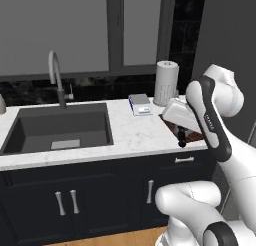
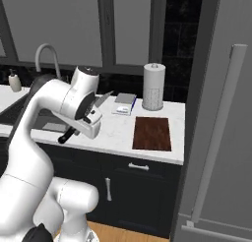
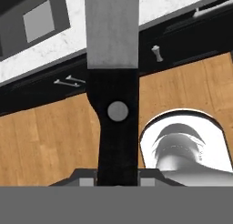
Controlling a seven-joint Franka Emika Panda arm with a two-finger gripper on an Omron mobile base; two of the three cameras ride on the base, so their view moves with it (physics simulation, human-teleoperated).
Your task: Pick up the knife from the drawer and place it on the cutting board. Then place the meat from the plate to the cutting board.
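Above the white marbled bench [image 2: 118,133], between the sink and the cutting board, the gripper [image 2: 78,128] is held with its jaws closed on the knife [image 2: 86,118]. In the right base view the knife is seen tilted, its dark handle jutting down and to the left of the hand and its thin grey blade rising up and to the right past the wrist. In the left base view the gripper [image 1: 181,138] is seen over the bench's front edge, with the dark end of the knife handle [image 1: 182,141] hanging just below the hand. In the hand view the knife [image 3: 113,82] is shown running straight up the middle, black handle with a round grey rivet below, grey blade above, clamped at its base. The cutting board [image 2: 152,133], dark reddish brown, is laid flat on the bench to the right of the gripper, apart from the knife, with nothing on it. A small grey scale [image 2: 123,103] and an upright paper towel roll [image 2: 153,86] are set behind the board near the wall. A dark sink [image 1: 60,127] with a curved grey tap [image 1: 56,77] is sunk into the bench on the left. Beneath the bench, black cabinet fronts with silver handles [image 1: 184,160] are shown closed.
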